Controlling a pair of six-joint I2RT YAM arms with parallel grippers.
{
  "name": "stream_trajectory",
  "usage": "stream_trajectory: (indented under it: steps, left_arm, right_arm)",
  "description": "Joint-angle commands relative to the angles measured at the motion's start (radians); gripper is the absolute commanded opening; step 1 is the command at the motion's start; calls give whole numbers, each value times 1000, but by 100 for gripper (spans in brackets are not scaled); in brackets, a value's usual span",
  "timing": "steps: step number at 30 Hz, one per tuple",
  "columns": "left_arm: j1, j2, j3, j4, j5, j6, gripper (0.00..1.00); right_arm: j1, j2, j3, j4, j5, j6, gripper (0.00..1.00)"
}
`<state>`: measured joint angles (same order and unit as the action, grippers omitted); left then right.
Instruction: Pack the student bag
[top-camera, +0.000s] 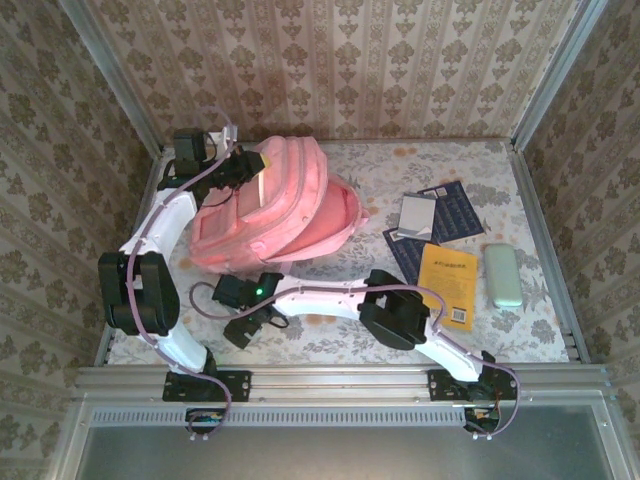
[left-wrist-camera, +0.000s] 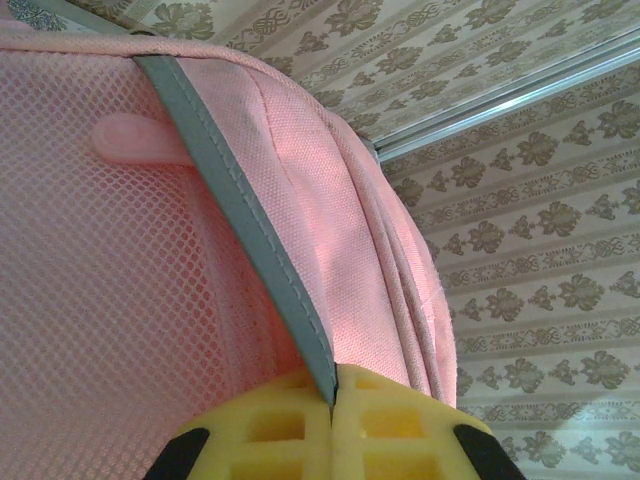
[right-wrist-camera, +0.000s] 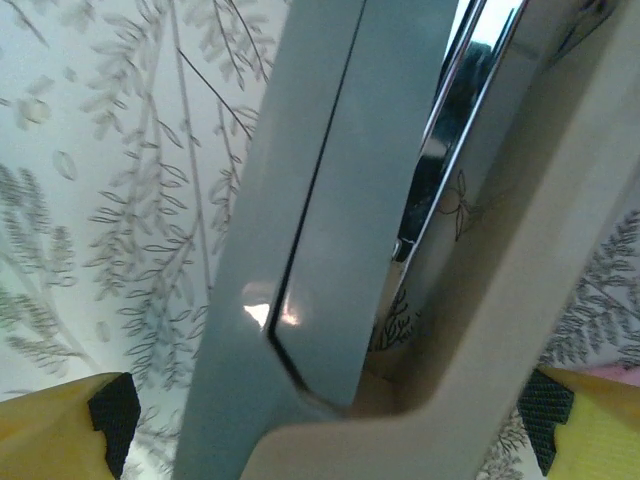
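**Pink bag pinched at its trim, right claw wide beside it**

The student bag (top-camera: 285, 215) lies on the left half of the table (top-camera: 340, 338). The left gripper (left-wrist-camera: 332, 398) is pressed together on its grey trim band (left-wrist-camera: 240, 215). The right gripper (top-camera: 255, 320) sits spread at the bag's near edge, with a pale grey-blue slab (right-wrist-camera: 320, 250) (too close to identify) between its fingers. To the right lie a yellow book (top-camera: 447, 285), a pale green case (top-camera: 503, 275) and a grey notebook (top-camera: 418, 213).

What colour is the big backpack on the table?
The backpack is pink. The top external view shows it best.
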<state>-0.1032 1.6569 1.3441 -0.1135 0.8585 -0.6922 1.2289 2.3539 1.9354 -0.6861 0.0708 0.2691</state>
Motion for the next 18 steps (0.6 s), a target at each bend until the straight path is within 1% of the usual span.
stream_trajectory:
  steps: [1,9,13,14,18]
  left_arm:
    - [14,-4,17,29,1,7,0]
    - [14,-1,17,30,1,6,0]
    - [13,0,18,29,1,6,0]
    - [14,1,19,29,1,6,0]
    - [15,3,21,26,3,7,0]
  right_arm:
    - [6,27,43,-62,73,-2,99]
    - [7,42,49,-37,91,0,82]
    - [7,41,55,-34,86,-2,63]
    - [7,40,54,-32,84,-2,60]
    - [8,11,28,-14,81,-5,56]
